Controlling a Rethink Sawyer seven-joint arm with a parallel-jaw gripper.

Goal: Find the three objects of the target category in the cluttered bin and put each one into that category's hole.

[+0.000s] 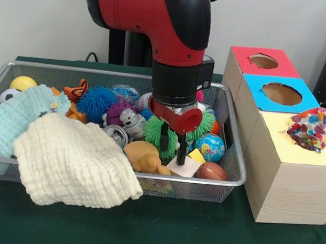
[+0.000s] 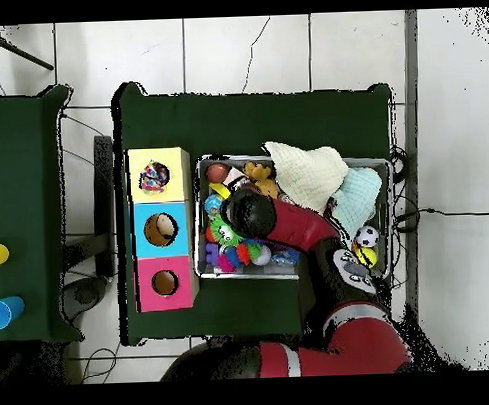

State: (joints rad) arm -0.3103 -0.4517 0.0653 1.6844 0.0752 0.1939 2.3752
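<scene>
While the patchwork ball [image 1: 310, 128] sits lodged in the round hole [image 1: 315, 141] of the yellow-topped box [image 1: 290, 178], part of it showing above the panel, the pincer [image 1: 171, 149] hangs low inside the bin [image 1: 104, 175], its two black fingers [image 1: 181, 149] apart and pointing down with nothing between them, just above a pale wooden block [image 1: 184, 166] and in front of the spiky green ball [image 1: 155, 131]. A globe-print ball [image 1: 209, 146] and a small brown ball [image 1: 210, 171] lie beside it. Cream [image 1: 74, 163] and pale blue [image 1: 12, 120] cloths lie at the bin's other end, the cream one hanging over the front rim.
</scene>
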